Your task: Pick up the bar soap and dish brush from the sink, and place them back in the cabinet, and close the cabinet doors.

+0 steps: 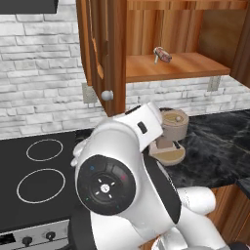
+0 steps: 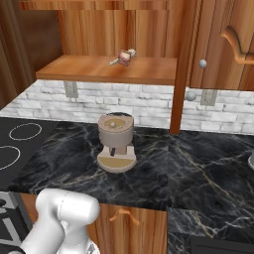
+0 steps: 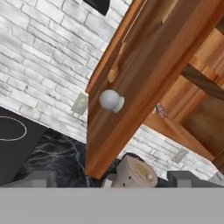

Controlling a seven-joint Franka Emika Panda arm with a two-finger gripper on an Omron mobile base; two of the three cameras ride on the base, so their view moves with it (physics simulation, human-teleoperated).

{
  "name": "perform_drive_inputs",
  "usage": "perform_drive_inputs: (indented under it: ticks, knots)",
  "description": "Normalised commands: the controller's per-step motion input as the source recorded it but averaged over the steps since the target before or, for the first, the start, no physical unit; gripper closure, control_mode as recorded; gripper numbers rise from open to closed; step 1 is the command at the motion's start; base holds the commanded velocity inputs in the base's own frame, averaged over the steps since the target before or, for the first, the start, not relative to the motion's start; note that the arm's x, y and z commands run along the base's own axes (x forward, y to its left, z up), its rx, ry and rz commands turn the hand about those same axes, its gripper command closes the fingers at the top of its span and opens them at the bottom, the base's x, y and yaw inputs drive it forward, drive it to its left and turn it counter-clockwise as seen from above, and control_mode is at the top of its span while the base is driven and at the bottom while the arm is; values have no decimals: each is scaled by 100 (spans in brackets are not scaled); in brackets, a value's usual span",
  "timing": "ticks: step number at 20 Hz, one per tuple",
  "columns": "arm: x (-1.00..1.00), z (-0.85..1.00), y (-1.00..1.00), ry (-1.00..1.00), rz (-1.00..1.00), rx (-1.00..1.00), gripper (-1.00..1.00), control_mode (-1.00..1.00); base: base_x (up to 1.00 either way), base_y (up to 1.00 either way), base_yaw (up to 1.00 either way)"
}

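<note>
The cabinet stands open. On its shelf lie the bar soap and the dish brush, touching each other. Both show small in the hand view as well, soap. The left of the cabinet doors sticks out edge-on, with its round pale knob. The right door is swung out too. My gripper is open and holds nothing; it is below and short of that left door's knob. The sink is out of view.
A tan coffee machine stands on the dark marbled counter under the cabinet. A black cooktop lies to the left. Outlets sit on the white brick wall. My arm's wrist and forearm fill the foreground of the left base view.
</note>
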Motion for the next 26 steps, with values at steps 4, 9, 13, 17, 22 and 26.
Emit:
perform_drive_inputs:
  ticks: [4, 9, 13, 17, 22, 26]
  knots:
    - [11, 0, 31, 12, 3, -15, -100, -100, 0, 0, 0]
    - [23, 0, 18, 10, 9, -16, -100, -100, 0, 0, 0]
    - [25, 0, 17, 5, 6, -16, -100, -100, 0, 0, 0]
    - [27, 0, 26, 0, 0, -18, -100, -100, 0, 0, 0]
    - [32, 0, 24, 0, 0, -17, -100, -100, 0, 0, 0]
    - [57, 0, 11, 0, 0, -8, -100, -100, 0, 0, 0]
